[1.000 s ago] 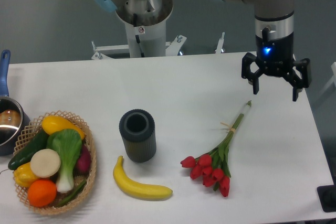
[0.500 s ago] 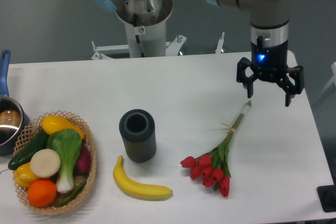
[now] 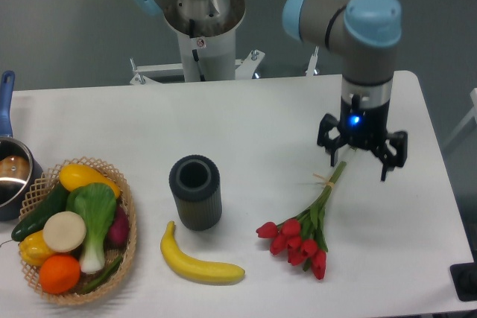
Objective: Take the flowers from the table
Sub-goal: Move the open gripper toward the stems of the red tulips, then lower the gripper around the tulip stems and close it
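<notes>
The flowers [image 3: 307, 227], red tulips on long green stems bound by a thin band, lie flat toward four o'clock on the white table [image 3: 246, 121], heads at the near end. The gripper [image 3: 361, 160] hangs over the stem tips, fingers spread apart and holding nothing. A grey wall stands behind; a dark ribbed cylinder [image 3: 195, 191] and banana [image 3: 200, 261] lie at the flowers' nine o'clock, with a produce basket [image 3: 77, 229] and a pot [image 3: 13, 173] farther off.

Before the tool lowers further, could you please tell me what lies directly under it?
Under the open tool lies the upper stem end of the flowers on the white table. The very stem tip is covered by the tool.
</notes>
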